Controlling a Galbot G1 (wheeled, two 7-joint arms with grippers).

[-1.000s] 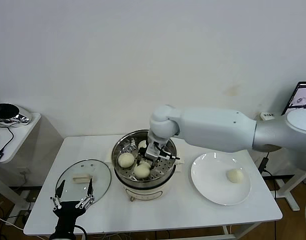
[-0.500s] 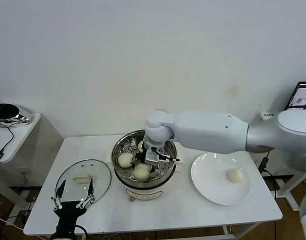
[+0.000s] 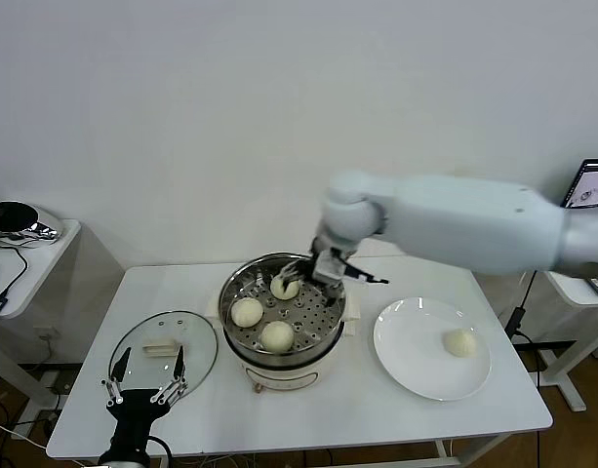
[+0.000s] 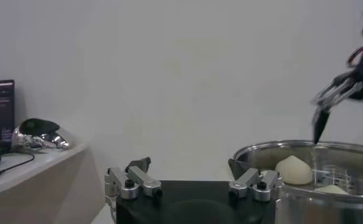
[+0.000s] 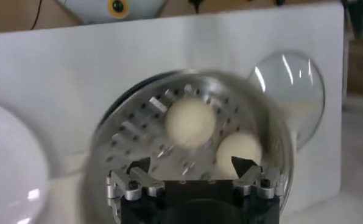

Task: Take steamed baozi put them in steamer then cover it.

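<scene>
- Right tool (image 3: 318, 273): raised just above the far rim of the steamer (image 3: 242, 343), fingers spread apart, nothing held.
- Directly beneath and just beside its fingertips: one steamed baozi (image 3: 284, 288) resting free on the perforated tray, far side of the pot.
- Two more buns on the same tray, nearer the robot: one (image 3: 246, 312) toward the left tool's side, one (image 3: 276, 335) at the near edge.
- Last bun (image 3: 459, 342) alone on the white plate (image 3: 406, 361), off to the right tool's outer side and nearer the robot than the pot; roundish, so no long axis to line up with.
- Right arm clearly the nearer one for that bun; likely next reach goes sideways and down from the pot to the plate.
- Left tool (image 3: 142, 392): parked well above the table at the near edge of the worktop (image 3: 377, 409), fingers apart and empty.
- Cover (image 3: 163, 352) flat on the worktop just beyond the left tool, beside the steamer, its cream handle (image 3: 160, 346) lying crosswise to that tool's reach; not yet on the pot.
</scene>
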